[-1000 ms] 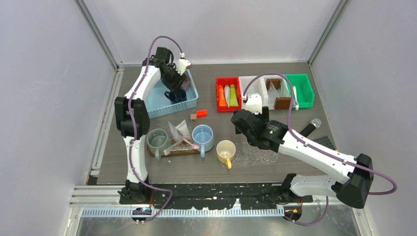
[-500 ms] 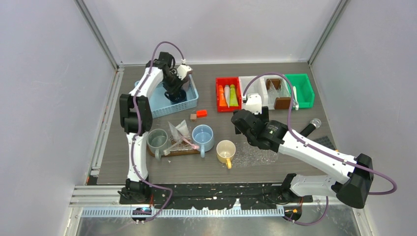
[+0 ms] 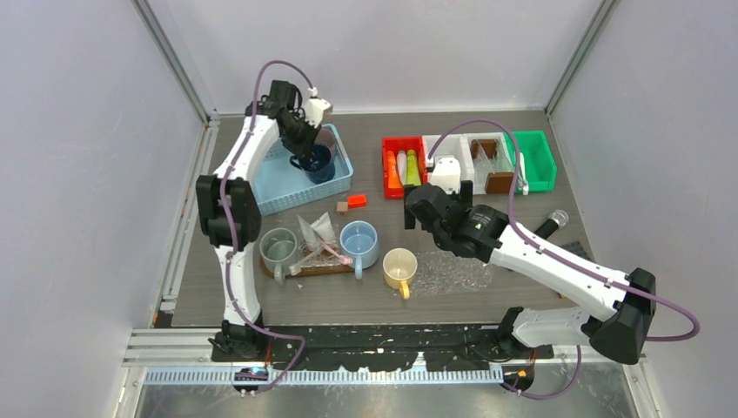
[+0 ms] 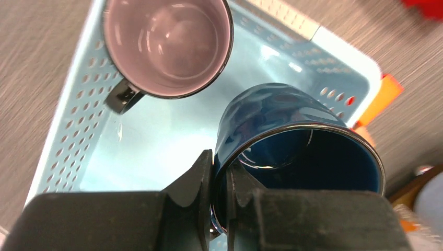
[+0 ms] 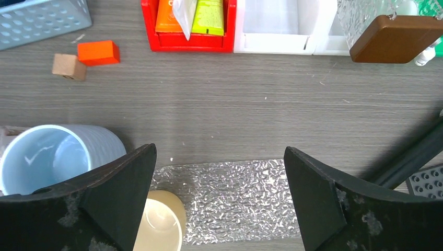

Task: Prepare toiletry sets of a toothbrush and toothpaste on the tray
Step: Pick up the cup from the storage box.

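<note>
Left arm: your left gripper (image 4: 219, 162) is clenched on the wall of the navy mug (image 4: 292, 136), one finger inside the rim and one outside. The mug is inside the pale blue basket (image 4: 68, 120) at the far left of the table. It is tilted off upright, its mouth turned towards the wrist camera. Its handle is hidden from the wrist camera but shows in the top view. You cannot tell whether its base touches the basket floor.

The mauve mug (image 4: 167, 42) stands upright in the same basket, just beside the navy one, mouth up.

Right arm: your right gripper (image 5: 219, 154) is released, jaws spread wide and holding nothing. It hangs over a crinkled clear sheet (image 5: 235, 198), with the cream-yellow mug (image 5: 162, 222) just beside that sheet.

Toothpaste: three tubes, orange (image 5: 168, 15), white (image 5: 185, 15) and green (image 5: 209, 15), lie side by side in the red bin (image 5: 188, 44), long axes running near to far.

Tray (image 3: 326, 270): it carries the grey-green mug (image 3: 278, 248) and the light blue mug (image 3: 358, 242), both mouth up. A thin pink toothbrush (image 3: 326, 252) in clear wrap lies between them, its axis roughly left to right.
</note>
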Robot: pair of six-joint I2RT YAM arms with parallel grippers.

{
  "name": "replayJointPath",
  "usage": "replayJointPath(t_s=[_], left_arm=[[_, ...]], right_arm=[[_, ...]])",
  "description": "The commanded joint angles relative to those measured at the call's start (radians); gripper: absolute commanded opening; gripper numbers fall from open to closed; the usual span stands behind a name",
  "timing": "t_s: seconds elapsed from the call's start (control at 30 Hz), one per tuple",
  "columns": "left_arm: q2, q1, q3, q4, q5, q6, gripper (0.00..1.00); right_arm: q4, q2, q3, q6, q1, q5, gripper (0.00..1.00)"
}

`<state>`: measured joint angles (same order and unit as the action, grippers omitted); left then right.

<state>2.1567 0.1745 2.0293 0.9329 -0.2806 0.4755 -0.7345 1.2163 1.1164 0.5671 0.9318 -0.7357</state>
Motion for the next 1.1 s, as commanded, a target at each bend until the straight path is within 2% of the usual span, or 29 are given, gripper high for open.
replayJointPath(t_s=[0.0, 0.13, 0.3, 0.5, 0.8, 1.07], left_arm=[[-0.205, 0.0, -0.008, -0.109, -0.03, -0.211, 0.0], [-0.31, 0.007, -0.087, -0.212, 0.091, -0.445, 0.0], [-0.445, 0.041, -0.179, -0.249, 0.255, -0.705, 0.0], [-0.596, 0.143, -0.356, -0.318, 0.38, -0.988, 0.0], [-0.708, 0.372, -0.507, -0.356, 0.652, -1.204, 0.0], [-0.687, 0.539, -0.515, -0.371, 0.814, -1.291, 0.0]], right_arm=[[0.044, -0.007, 0.049, 0.017, -0.009, -0.013, 1.0], [0.117, -0.021, 0.032, -0.013, -0.029, 0.038, 1.0], [0.129, -0.021, 0.069, -0.005, -0.04, 0.033, 1.0], [0.182, -0.006, 0.136, 0.04, -0.042, 0.033, 0.99], [0.174, 0.048, 0.233, 0.085, -0.04, 0.08, 0.94], [0.187, 0.093, 0.277, 0.084, -0.04, 0.07, 0.9]])
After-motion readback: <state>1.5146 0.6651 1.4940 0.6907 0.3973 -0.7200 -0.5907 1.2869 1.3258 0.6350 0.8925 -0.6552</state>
